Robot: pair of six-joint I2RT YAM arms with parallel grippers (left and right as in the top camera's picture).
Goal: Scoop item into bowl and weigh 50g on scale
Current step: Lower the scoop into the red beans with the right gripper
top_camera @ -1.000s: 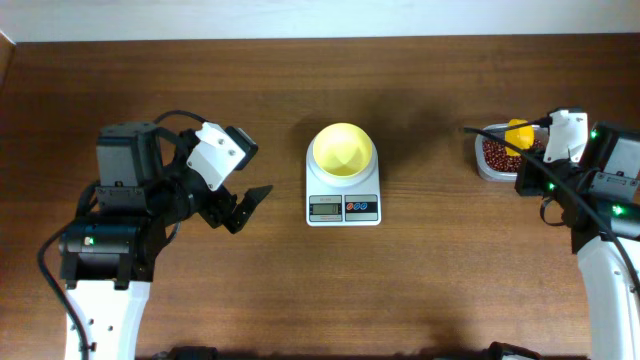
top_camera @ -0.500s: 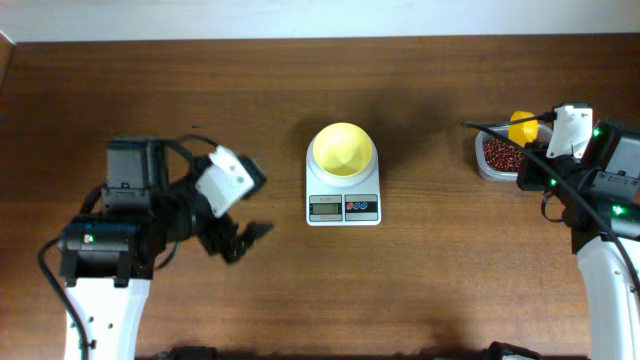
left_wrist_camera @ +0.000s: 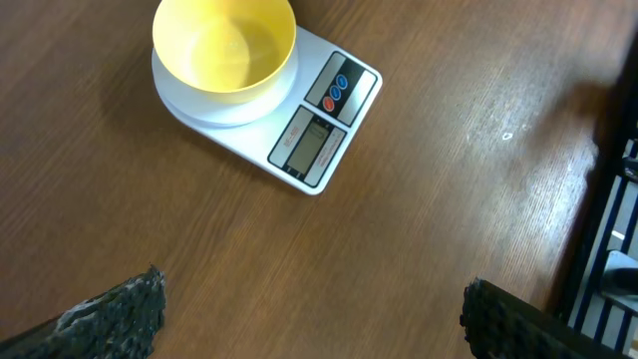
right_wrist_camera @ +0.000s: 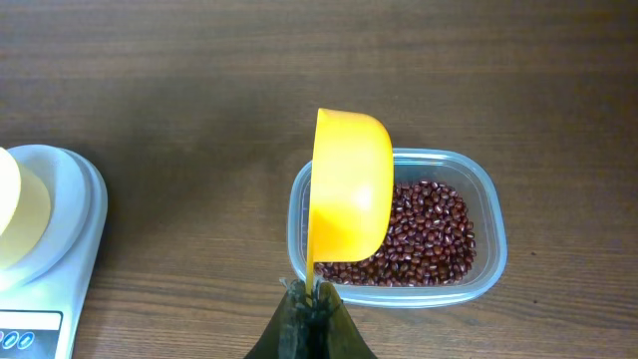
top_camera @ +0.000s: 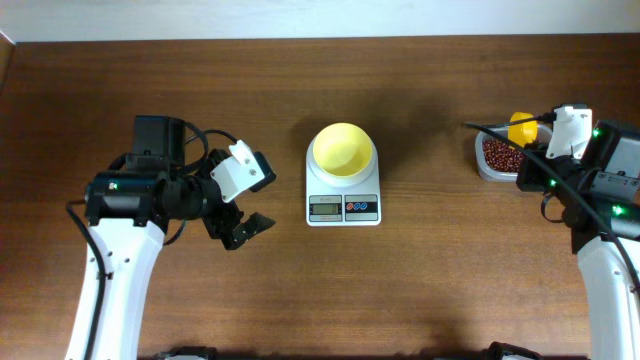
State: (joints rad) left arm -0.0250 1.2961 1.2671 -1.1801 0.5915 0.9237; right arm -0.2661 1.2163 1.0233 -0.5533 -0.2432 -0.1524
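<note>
Since the beans [right_wrist_camera: 419, 229] are the whole point, I'll start there. They're a loose heap in the clear tub [right_wrist_camera: 497, 249] on the right side of the tabletop [top_camera: 450, 280], well apart from the scale [top_camera: 343, 195]. None have made it over yet, and the left wrist view shows the yellow bowl [left_wrist_camera: 224, 45] sitting on the scale empty.

What's changed in the last second: my right end effector [right_wrist_camera: 311, 317], clamped on the scoop [right_wrist_camera: 351, 194] handle, has barely moved, keeping the cup over the tub. My left end effector [top_camera: 247, 230], fingers spread wide with nothing in them, has swung in and now hangs near the scale's left side. My read is that this is setup. The right arm is lining up a dig and the left is standing by the scale, so no weighing has started.

Orientation: the scoop's long axis runs from the handle in my grip straight out away from the wrist, with the cup end over the tub's left part. It's turned on its side, mouth facing left toward the scale and rounded back to the right. I can't see inside the cup, but tipped like that I doubt it's carrying anything.
</note>
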